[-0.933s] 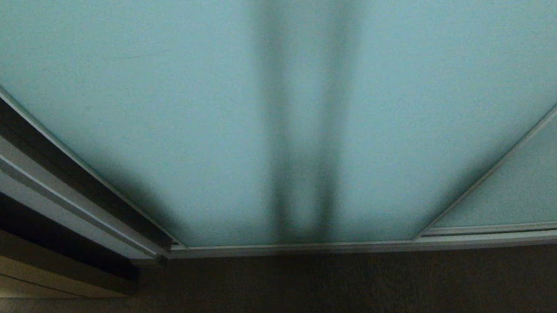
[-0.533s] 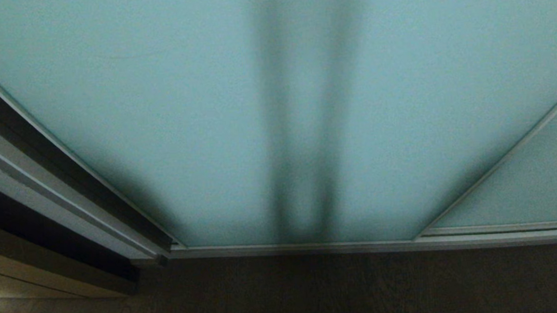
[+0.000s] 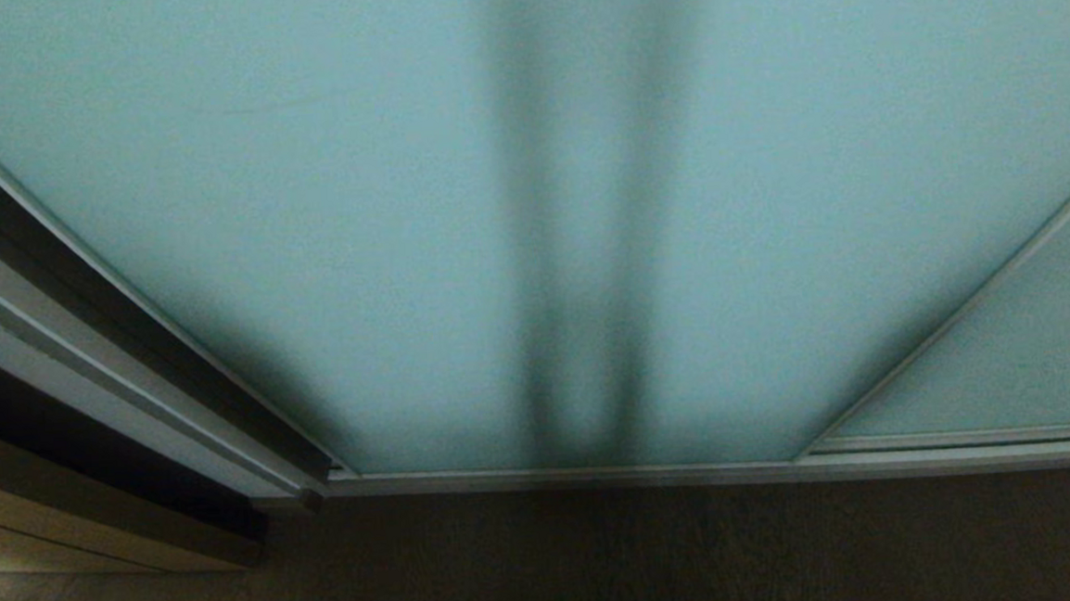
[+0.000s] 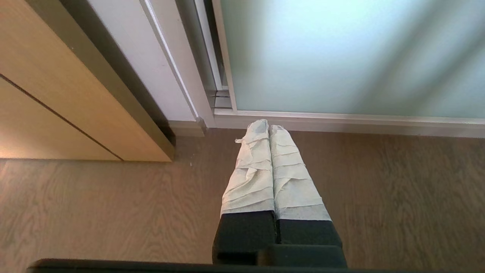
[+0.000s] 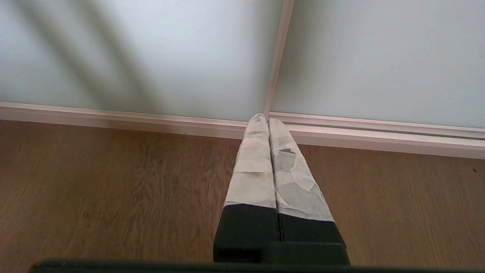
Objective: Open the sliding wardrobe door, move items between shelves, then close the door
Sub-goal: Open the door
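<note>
Sliding wardrobe door (image 3: pixel 326 220), closed, seen from the head view above the wooden floor (image 3: pixel 607 566).

Frosted blue-green panel stands upright, long axis vertical, its face toward the robot; its silver bottom rail (image 3: pixel 564 474) runs level along the floor. A second glass panel (image 3: pixel 1013 373) lies at the right, a pale wood cabinet (image 4: pixel 57 94) at the left. Left tool (image 4: pixel 269 128) and right tool (image 5: pixel 264 118), both tape-wrapped, hang over the floor near the rail with fingers pressed together, holding nothing.
</note>
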Robot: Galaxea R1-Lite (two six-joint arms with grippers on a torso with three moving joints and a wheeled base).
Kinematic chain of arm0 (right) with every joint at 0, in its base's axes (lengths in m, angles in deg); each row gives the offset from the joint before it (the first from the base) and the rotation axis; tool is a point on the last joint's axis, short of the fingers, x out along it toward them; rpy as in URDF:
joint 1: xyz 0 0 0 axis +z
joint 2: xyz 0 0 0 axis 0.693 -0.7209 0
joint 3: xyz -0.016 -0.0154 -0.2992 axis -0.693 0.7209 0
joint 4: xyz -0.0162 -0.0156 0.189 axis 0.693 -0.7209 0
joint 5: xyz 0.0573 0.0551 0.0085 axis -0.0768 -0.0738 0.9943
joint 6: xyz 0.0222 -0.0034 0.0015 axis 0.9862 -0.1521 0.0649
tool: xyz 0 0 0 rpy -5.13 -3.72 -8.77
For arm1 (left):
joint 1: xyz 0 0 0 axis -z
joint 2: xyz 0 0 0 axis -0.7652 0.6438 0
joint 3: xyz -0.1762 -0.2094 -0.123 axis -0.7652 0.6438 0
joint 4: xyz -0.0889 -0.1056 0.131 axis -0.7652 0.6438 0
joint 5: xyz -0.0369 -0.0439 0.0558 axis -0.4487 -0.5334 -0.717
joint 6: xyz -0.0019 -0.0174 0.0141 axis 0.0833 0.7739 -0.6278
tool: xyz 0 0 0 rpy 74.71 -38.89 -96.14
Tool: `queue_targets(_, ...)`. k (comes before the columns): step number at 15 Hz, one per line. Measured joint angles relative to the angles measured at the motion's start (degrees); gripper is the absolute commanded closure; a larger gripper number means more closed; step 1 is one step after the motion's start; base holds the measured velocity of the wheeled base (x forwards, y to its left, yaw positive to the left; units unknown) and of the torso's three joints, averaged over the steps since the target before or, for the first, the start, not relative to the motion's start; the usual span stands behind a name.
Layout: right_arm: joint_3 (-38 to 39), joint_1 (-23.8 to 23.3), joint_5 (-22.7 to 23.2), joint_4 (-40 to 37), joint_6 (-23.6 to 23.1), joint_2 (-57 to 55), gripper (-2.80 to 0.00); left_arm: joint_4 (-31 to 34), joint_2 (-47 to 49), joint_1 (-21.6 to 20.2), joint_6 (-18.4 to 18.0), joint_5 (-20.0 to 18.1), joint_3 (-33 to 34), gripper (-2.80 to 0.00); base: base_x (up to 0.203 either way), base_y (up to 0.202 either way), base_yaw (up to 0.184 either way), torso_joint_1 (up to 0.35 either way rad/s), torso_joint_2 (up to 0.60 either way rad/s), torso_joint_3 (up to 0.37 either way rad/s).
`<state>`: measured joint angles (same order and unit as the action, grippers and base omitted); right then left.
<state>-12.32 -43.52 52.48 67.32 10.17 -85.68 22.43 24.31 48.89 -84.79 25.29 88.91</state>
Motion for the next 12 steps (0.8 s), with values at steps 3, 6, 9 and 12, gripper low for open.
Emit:
queue_targets(3, 0.00, 0.02, -0.02, 0.00, 0.00, 0.00, 0.00, -0.01, 0.00, 0.00, 0.67, 0.11, 0.00, 0.00, 0.000, 0.000, 0.000, 0.000, 0.00, 0.000)
queue_targets(6, 0.00, 0.05, -0.02, 0.00, 0.00, 0.00, 0.00, -0.02, 0.00, 0.00, 0.75, 0.16, 0.00, 0.00, 0.000, 0.000, 0.000, 0.000, 0.00, 0.000)
queue_targets(9, 0.00, 0.04, 0.00, 0.00, 0.00, 0.00, 0.00, -2.48, 0.00, -0.01, 0.57, 0.56, -0.57, 0.00, 0.000, 0.000, 0.000, 0.000, 0.00, 0.000)
queue_targets(12, 0.00, 0.02, 0.00, 0.00, 0.00, 0.00, 0.00, -5.19, 0.27, -0.06, -0.84, 0.55, -7.68, 0.00, 0.000, 0.000, 0.000, 0.000, 0.00, 0.000)
